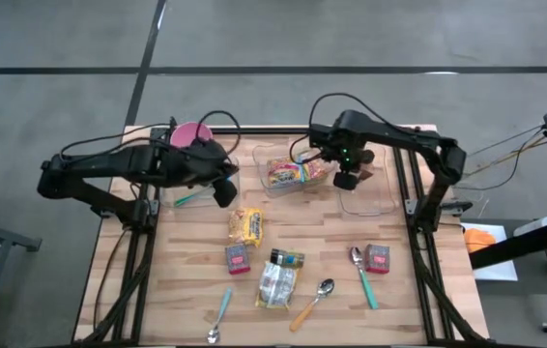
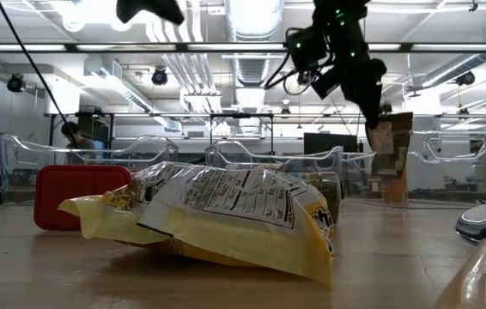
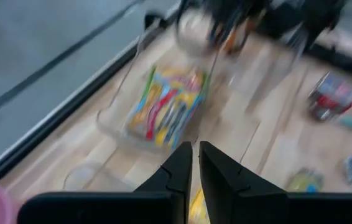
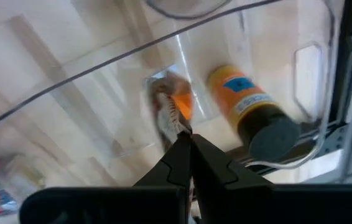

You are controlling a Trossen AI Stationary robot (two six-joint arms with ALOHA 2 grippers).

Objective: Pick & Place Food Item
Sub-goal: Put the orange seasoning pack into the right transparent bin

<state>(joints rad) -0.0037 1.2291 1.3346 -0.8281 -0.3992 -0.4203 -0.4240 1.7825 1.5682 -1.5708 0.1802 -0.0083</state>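
At the left of the surface (image 1: 187, 290), the left end effector (image 1: 225, 191) is moving above the boards beside a teal utensil (image 1: 192, 198) and a pink bowl (image 1: 192, 134). Its fingers (image 3: 179, 167) are seen almost together in the left wrist view, with nothing between them, so the arm is judged to be moving with nothing in its grasp.

Toward the middle, a clear bin (image 1: 264, 174) at the far side of the surface is seen to hold a multicoloured candy bag (image 1: 293, 173). Nearer the front, loose items are spread out: a yellow snack bag (image 1: 245, 225), a small red packet (image 1: 238, 258), a silvery wrapper (image 1: 276, 283), and spoons (image 1: 324, 289). These are presumably laid apart so that each can be grasped singly.

To the right, the right end effector (image 1: 347, 179) is held over a second clear bin (image 1: 375, 198). In the right wrist view its fingers (image 4: 179, 163) are shown clamped on the top edge of a small brown-and-orange food packet (image 4: 171, 111), which hangs below them. The pinch at the edge lets the packet dangle freely into the bin. In the low view the packet (image 2: 392, 150) is seen hanging above the bin floor. A dark-capped bottle (image 4: 250, 112) lies inside the bin beside it. The placing step is judged to be nearly complete, with release not yet made. Another red packet (image 1: 378, 258) rests farther right at the front.
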